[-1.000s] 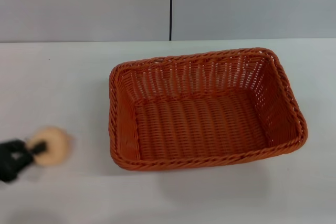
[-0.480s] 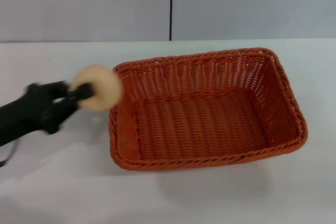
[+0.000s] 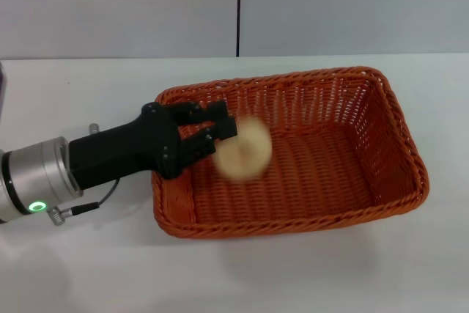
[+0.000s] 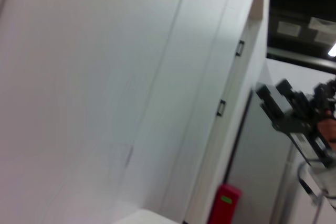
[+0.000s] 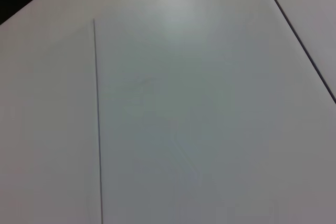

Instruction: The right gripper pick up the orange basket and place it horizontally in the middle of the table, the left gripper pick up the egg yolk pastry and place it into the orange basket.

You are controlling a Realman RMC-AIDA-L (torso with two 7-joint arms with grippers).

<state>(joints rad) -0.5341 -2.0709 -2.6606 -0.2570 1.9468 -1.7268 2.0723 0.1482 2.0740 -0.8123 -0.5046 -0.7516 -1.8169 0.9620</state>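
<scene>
Pale round egg yolk pastry (image 3: 245,148), blurred, over orange basket (image 3: 396,119), by left gripper (image 3: 223,131).

The orange basket (image 3: 293,174) looks like woven wicker or plastic rattan, ribbed and rough, with a braided rim and a faint sheen. The tabletop (image 3: 80,100) is plain white, smooth and matt. The left gripper (image 3: 220,133) is matt black, seemingly hard plastic, on a brushed silvery metal arm segment (image 3: 37,177). The egg yolk pastry (image 3: 244,149) appears pale, soft and dull, though blurred.
</scene>
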